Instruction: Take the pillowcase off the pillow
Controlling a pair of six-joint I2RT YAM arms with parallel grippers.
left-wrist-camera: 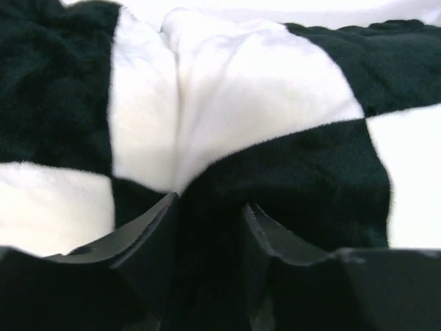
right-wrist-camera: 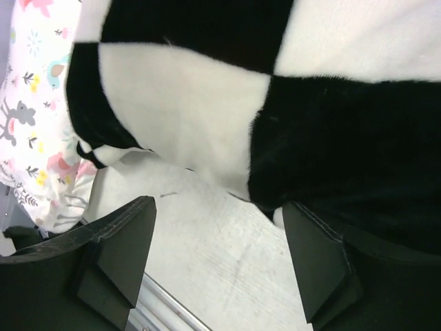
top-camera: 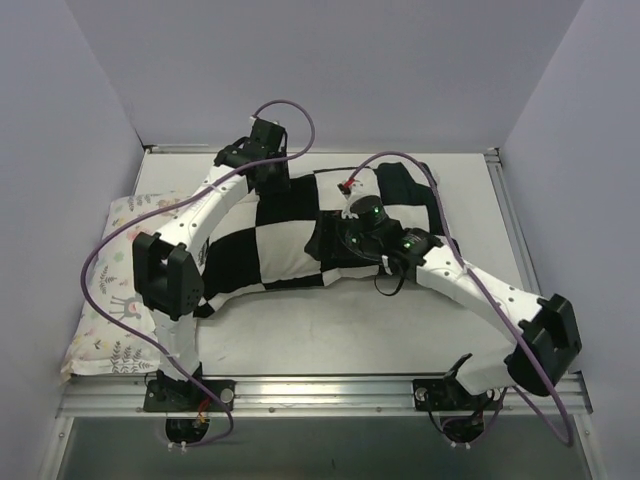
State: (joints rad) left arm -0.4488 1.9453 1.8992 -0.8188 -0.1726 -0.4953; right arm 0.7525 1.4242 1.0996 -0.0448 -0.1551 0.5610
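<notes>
The plush pillowcase with black and white checkerboard squares (top-camera: 290,240) lies across the far middle of the pale grey tabletop (top-camera: 350,340). Its left end touches a pastel floral deer-print pillow (top-camera: 105,300). The left fingers (left-wrist-camera: 148,241) stand partly open at its far edge, with black plush in the gap but not pinched. The right fingers (right-wrist-camera: 124,234) are wide open over its near edge and hold nothing.

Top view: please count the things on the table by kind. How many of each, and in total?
Checkered pillowcase: 1
Floral pillow: 1
Robot arms: 2 (left arm, right arm)
Total: 4
</notes>
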